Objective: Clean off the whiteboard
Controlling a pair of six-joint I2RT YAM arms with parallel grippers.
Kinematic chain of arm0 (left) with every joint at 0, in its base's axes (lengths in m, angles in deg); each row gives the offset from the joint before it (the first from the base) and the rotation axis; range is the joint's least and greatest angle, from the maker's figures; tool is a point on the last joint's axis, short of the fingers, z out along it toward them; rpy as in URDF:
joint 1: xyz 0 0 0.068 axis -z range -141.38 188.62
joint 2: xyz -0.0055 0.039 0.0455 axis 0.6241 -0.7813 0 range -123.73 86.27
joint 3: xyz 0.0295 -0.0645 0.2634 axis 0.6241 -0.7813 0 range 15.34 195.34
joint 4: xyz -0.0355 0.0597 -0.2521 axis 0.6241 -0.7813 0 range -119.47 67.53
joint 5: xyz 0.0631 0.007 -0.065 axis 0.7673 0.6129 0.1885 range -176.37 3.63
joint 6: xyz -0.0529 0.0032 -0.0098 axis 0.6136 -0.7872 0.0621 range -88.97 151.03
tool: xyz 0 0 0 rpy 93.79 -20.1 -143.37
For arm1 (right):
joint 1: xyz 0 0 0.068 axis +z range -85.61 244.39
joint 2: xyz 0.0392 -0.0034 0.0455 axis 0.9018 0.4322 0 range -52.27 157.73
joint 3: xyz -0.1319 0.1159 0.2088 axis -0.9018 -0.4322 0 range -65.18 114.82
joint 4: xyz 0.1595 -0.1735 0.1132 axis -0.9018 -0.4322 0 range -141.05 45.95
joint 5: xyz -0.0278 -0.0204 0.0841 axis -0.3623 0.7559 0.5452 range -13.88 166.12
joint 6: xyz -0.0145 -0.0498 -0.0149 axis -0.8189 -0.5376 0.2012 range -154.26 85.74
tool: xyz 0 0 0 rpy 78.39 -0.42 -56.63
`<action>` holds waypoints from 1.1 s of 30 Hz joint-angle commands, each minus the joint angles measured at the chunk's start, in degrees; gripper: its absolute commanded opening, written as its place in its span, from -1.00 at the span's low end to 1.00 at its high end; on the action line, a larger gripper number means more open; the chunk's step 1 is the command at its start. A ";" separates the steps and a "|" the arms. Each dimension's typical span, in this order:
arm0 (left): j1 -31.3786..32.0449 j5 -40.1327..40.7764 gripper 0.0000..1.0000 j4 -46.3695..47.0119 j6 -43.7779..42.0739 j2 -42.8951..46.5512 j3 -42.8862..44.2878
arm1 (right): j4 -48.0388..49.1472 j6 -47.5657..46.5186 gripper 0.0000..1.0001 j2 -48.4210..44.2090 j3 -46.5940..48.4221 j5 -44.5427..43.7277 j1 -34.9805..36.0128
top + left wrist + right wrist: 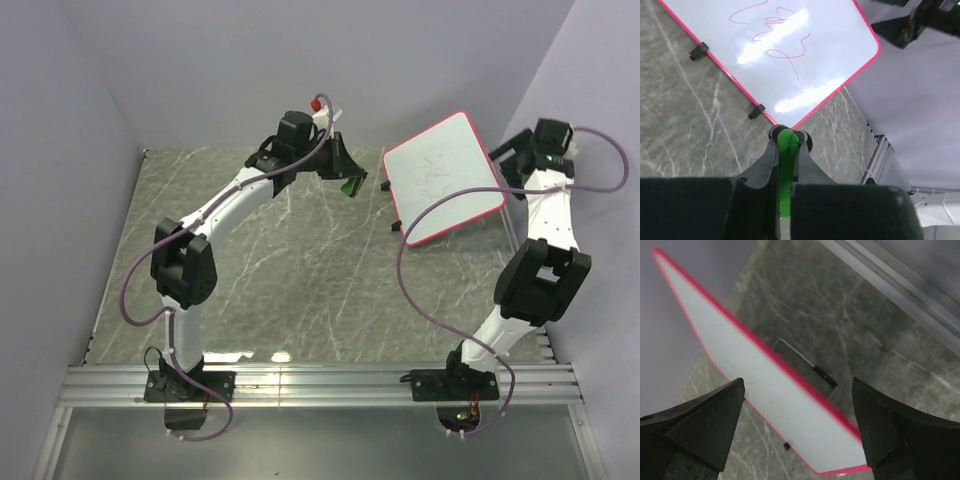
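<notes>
The whiteboard [445, 178] is white with a red-pink rim and stands tilted on a stand at the back right. Red scribbles [775, 40] show on its face [800, 55] in the left wrist view. My left gripper [346, 182] is shut on a small green block [349, 187], just left of the board and apart from it. The block [785, 165] sits between the fingers of that gripper [787, 137]. My right gripper [508, 168] is open at the board's right edge. In its wrist view the board [765, 390] lies between and beyond the wide-open jaws of that gripper [797, 407].
The table is grey marble [290, 280]. Black clips [699, 50] and a wire stand [807, 361] hold the board up. Pale walls [70, 150] close in the left, back and right sides. A metal rail [320, 385] runs along the near edge.
</notes>
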 commanded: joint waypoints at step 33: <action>10.19 9.15 -0.99 13.92 14.68 -32.36 32.92 | 16.53 -0.54 -0.56 -7.47 -18.74 26.29 -4.25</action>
